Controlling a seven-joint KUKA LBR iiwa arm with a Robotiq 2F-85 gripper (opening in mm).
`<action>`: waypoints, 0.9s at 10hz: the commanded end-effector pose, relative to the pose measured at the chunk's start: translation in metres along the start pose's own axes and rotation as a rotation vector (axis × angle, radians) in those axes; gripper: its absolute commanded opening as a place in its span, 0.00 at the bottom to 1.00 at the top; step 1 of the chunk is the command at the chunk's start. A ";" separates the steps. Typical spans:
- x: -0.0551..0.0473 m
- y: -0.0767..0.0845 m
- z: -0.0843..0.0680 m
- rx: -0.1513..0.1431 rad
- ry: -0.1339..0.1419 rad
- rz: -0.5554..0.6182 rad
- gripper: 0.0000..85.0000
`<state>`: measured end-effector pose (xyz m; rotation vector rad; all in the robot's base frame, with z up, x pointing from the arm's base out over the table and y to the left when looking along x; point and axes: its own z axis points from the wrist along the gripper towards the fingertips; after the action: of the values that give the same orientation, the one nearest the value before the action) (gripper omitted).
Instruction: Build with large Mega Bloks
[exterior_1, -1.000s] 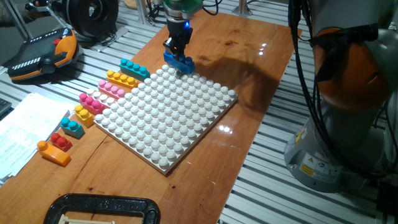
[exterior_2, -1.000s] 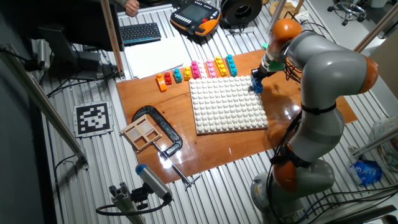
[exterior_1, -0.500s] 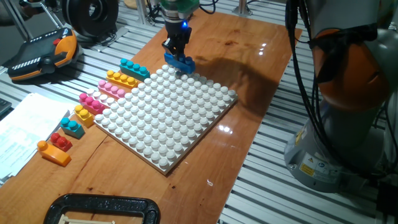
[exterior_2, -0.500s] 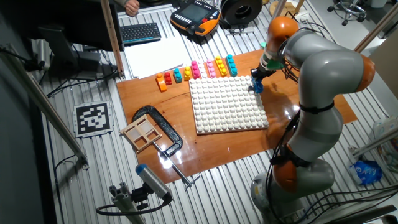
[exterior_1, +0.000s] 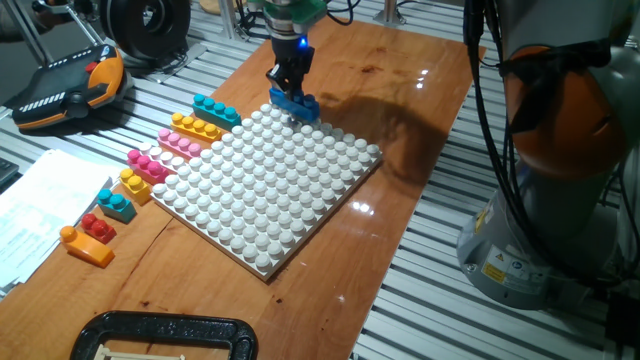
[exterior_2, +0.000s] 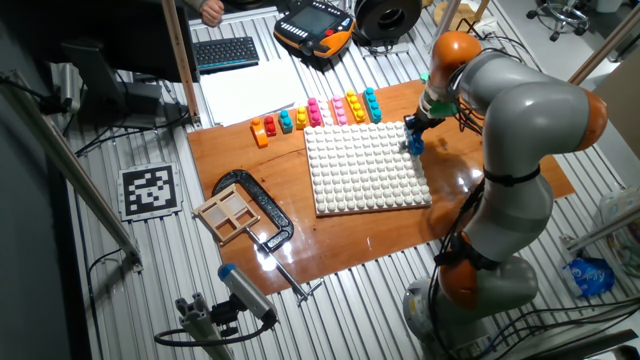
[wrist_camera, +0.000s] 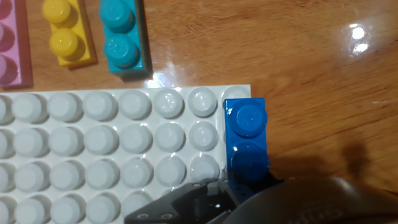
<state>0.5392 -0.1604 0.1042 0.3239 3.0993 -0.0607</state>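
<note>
My gripper (exterior_1: 292, 82) is shut on a blue Mega Blok (exterior_1: 297, 104) at the far corner of the white studded baseplate (exterior_1: 265, 185). In the hand view the blue brick (wrist_camera: 247, 134) lies over the baseplate's (wrist_camera: 93, 162) end column of studs, its near end hidden between my fingers (wrist_camera: 196, 200). The other fixed view shows the gripper (exterior_2: 413, 137) at the board's far right corner. Left of the board runs a row of loose bricks: teal (exterior_1: 215, 110), yellow (exterior_1: 196, 126), pink (exterior_1: 180, 143), then smaller ones down to red (exterior_1: 97, 227) and orange (exterior_1: 85, 246).
A black clamp (exterior_1: 160, 335) lies at the table's near edge, beside a small wooden tray (exterior_2: 228, 215). A teach pendant (exterior_1: 70, 85) and papers (exterior_1: 35, 210) sit left of the wooden tabletop. The arm's base (exterior_1: 560, 170) stands at the right.
The gripper and the blue brick have shifted slightly sideways, still at the baseplate's corner. The loose bricks have not moved.
</note>
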 end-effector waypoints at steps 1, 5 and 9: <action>-0.001 -0.001 0.000 0.000 0.000 -0.001 0.00; -0.005 -0.002 0.008 -0.012 -0.004 0.000 0.00; -0.011 0.000 0.004 -0.019 0.000 0.007 0.00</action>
<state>0.5488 -0.1627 0.0988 0.3352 3.0987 -0.0308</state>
